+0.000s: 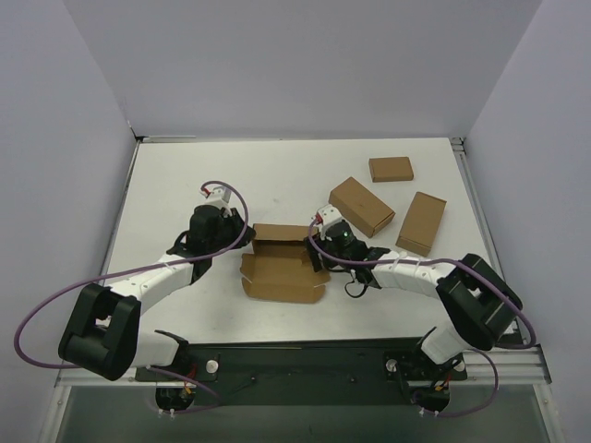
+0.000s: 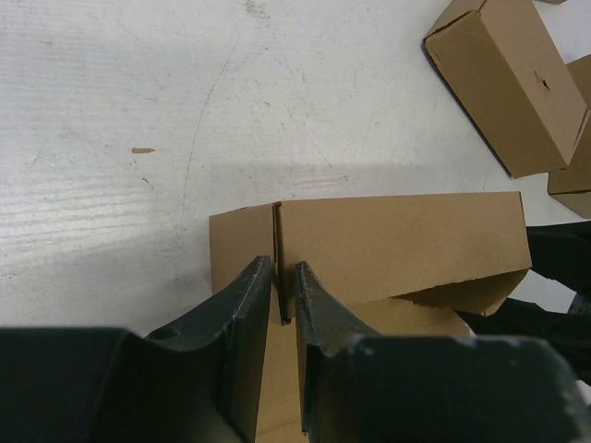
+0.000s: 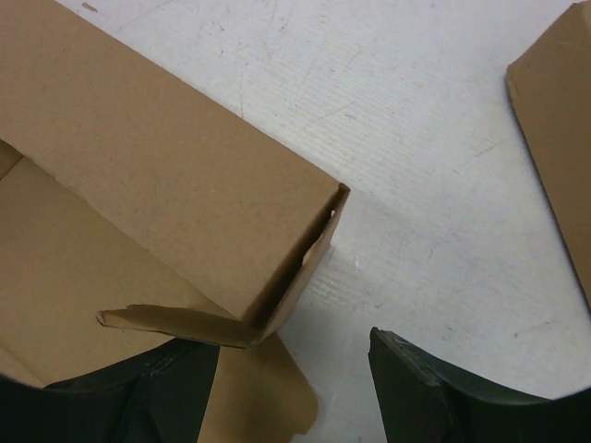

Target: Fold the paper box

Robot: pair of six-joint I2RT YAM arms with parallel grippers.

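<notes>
**Paper box half open, pinched at one corner**

Left end effector [image 2: 284, 318]: narrow, gripping a thin upright cardboard edge at the far left corner of the paper box [image 2: 397, 242]. One dark finger [image 2: 242, 355] on each side of this edge, both touching it.

Right end effector [image 3: 291, 397]: jaws wide apart, clamped on nothing. Left finger [image 3: 138, 397] just beside a loose, rough-edged flap at the far right corner of the same box. Right finger over the bare white surface [image 3: 443, 185], apart from the cardboard.

Seen from above: paper box near the middle of the surface, between the two end effectors, a little to the near side. Open on top. Far wall standing up, with a short side flap bent round at each end. Bottom panel lying flat on the surface, with small tabs at its left and right near corners.

Further out, on the far right part of the surface: three small closed boxes [image 1: 361, 205] of the same brown cardboard, lying flat, apart from the paper box. Closest of them just beyond the right end effector, the other two further to the right and far side.
</notes>
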